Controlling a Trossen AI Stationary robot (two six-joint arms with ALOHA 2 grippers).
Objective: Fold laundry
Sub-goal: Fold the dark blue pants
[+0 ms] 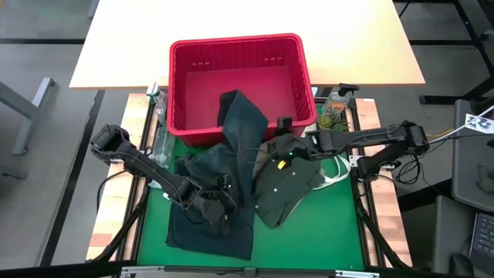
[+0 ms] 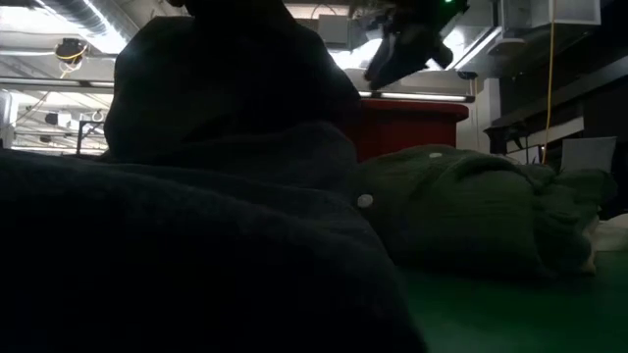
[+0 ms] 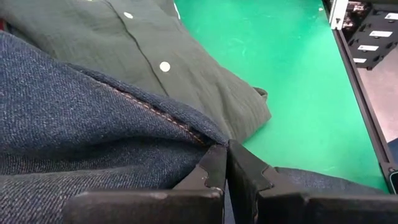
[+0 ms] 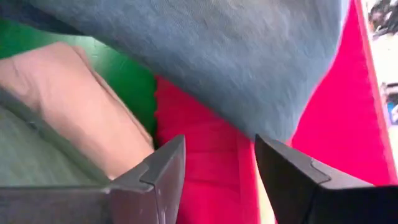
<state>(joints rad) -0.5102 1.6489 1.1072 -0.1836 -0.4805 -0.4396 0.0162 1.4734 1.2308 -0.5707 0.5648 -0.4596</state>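
We judge the left pincer [image 1: 218, 205], pinched shut on the dark blue denim jeans [image 1: 224, 174] at the desk's centre, drags them from the red slatted plastic basket [image 1: 297, 58] at twelve o'clock, while the right pincer [image 1: 282, 147] gapes empty over the olive-green buttoned shirt [image 1: 289, 181] at three o'clock

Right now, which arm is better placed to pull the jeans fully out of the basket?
Probably the left: its gripper is closed at the jeans fabric. The right gripper is open near the red basket, holding nothing.
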